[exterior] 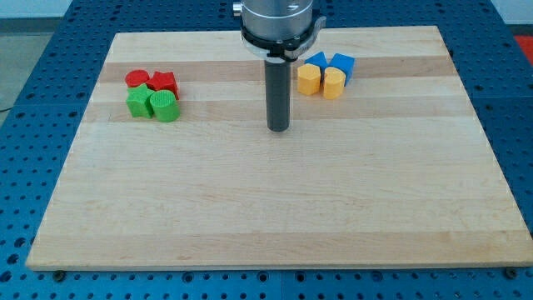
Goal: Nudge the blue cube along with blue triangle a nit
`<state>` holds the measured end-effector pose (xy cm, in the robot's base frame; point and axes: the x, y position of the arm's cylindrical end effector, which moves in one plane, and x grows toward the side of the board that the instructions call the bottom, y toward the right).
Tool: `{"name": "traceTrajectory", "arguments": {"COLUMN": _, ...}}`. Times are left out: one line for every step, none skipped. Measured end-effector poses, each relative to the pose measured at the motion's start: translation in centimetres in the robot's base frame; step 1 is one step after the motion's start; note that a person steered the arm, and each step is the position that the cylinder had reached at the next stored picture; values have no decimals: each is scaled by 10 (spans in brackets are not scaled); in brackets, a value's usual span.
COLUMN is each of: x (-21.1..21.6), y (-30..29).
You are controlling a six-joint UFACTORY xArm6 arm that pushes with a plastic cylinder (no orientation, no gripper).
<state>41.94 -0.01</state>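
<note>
Tip (278, 129) down on bare board, touching no block, left of and below blue pair.
Blue cube (342, 65) and blue triangle (316, 60) side by side near view's top right, directly behind yellow blocks (321, 81), apparently touching them. Best bet: circle round to cube's right side, push briefly leftward so both blues shift together. Yellows block approach from below. Red blocks (152, 81) and green blocks (153, 105) far left, well clear.
</note>
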Motion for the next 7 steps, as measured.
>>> {"name": "traceTrajectory", "arguments": {"x": 0, "y": 0}}
{"name": "traceTrajectory", "arguments": {"x": 8, "y": 1}}
{"name": "traceTrajectory", "arguments": {"x": 56, "y": 44}}
{"name": "traceTrajectory", "arguments": {"x": 68, "y": 109}}
{"name": "traceTrajectory", "arguments": {"x": 37, "y": 150}}
{"name": "traceTrajectory", "arguments": {"x": -13, "y": 163}}
{"name": "traceTrajectory", "arguments": {"x": -55, "y": 163}}
